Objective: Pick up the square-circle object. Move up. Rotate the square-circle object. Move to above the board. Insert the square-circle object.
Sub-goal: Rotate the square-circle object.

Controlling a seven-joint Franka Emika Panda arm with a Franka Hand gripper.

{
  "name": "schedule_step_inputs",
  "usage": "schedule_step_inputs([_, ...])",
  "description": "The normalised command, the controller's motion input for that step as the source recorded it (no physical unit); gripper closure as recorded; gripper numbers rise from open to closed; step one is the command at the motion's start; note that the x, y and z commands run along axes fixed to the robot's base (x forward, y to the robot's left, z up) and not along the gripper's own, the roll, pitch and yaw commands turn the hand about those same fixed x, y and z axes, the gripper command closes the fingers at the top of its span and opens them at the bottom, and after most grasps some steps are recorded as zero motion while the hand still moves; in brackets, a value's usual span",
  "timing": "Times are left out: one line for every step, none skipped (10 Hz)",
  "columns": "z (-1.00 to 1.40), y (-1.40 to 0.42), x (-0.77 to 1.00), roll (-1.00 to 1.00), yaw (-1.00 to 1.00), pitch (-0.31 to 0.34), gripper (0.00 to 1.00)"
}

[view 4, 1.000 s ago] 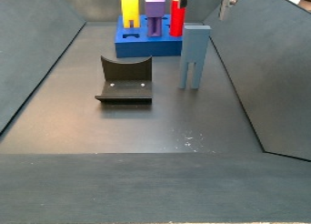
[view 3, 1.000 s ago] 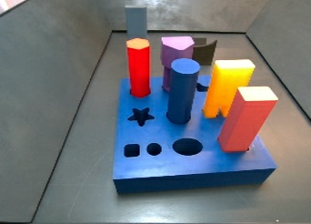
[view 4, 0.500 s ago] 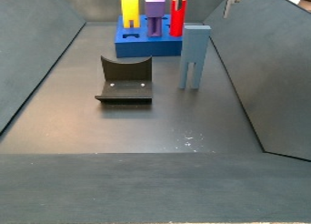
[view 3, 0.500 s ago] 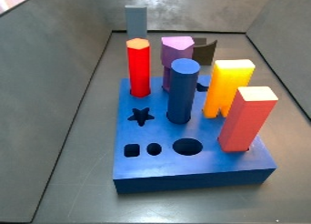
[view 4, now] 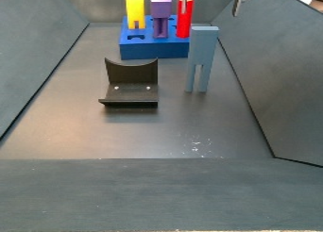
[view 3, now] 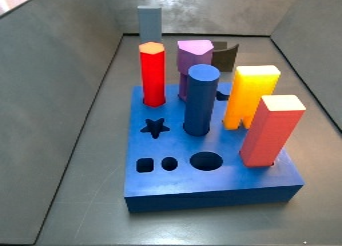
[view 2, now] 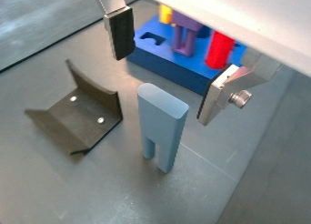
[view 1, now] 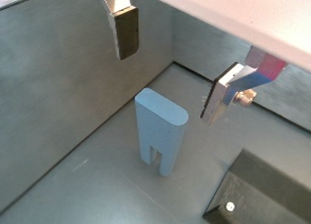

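1. Nearest in a side view, bare dark floor (view 4: 151, 132), then the fixture (view 4: 130, 83), a dark L-shaped bracket standing to one side of the slate block.
2. Next, the square-circle object (view 4: 202, 57), upright on the floor with its 2 narrow prongs down and its broad body up, well clear of the board's near edge; from the opposite side view, only its top (view 3: 150, 20) visible behind the pegs.
3. Farther back, the board (view 4: 154, 46), a thick bright-blue slab carrying upright pegs, among them red (view 3: 152, 74), dark blue (view 3: 201, 98), yellow (view 3: 249, 95) and orange-red (view 3: 273, 130), plus a purple one (view 3: 195, 56); star hole (view 3: 155, 127), small square, small round and large round holes open along its front.
4. Above the block in both wrist views, the gripper (view 2: 170, 64) wide open, holding nothing, 1 finger (view 2: 119, 34) on each side of the block's top and clear of it; same spread seen at (view 1: 173, 68).
5. Gripper barely visible in the side views.
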Motion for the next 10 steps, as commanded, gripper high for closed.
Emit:
schedule_step_inputs([-0.02, 0.0, 0.04, 0.0, 0.37, 0.065, 0.0])
schedule_step_inputs([-0.02, 0.0, 0.04, 0.0, 0.24, 0.064, 0.0])
schedule_step_inputs([-1.0, 0.0, 0.0, 0.0, 0.18, 0.063, 0.0])
schedule_step_inputs([-1.0, 0.0, 0.02, 0.0, 0.09, 0.038, 0.0])
schedule_step_inputs([-1.0, 0.0, 0.03, 0.0, 0.07, 0.013, 0.0])
schedule_step_inputs([-0.97, 0.0, 0.03, 0.01, 0.05, -0.018, 0.0])
schedule_step_inputs([-0.76, 0.0, 0.02, 0.01, 0.05, -0.04, 0.0])
schedule_step_inputs([-0.6, 0.0, 0.01, 0.01, 0.04, -0.05, 0.0])
schedule_step_inputs([-0.49, 0.0, 0.01, 0.01, 0.04, -0.058, 0.0])
schedule_step_inputs([-0.28, 0.0, 0.01, 0.01, 0.04, -0.061, 0.0])
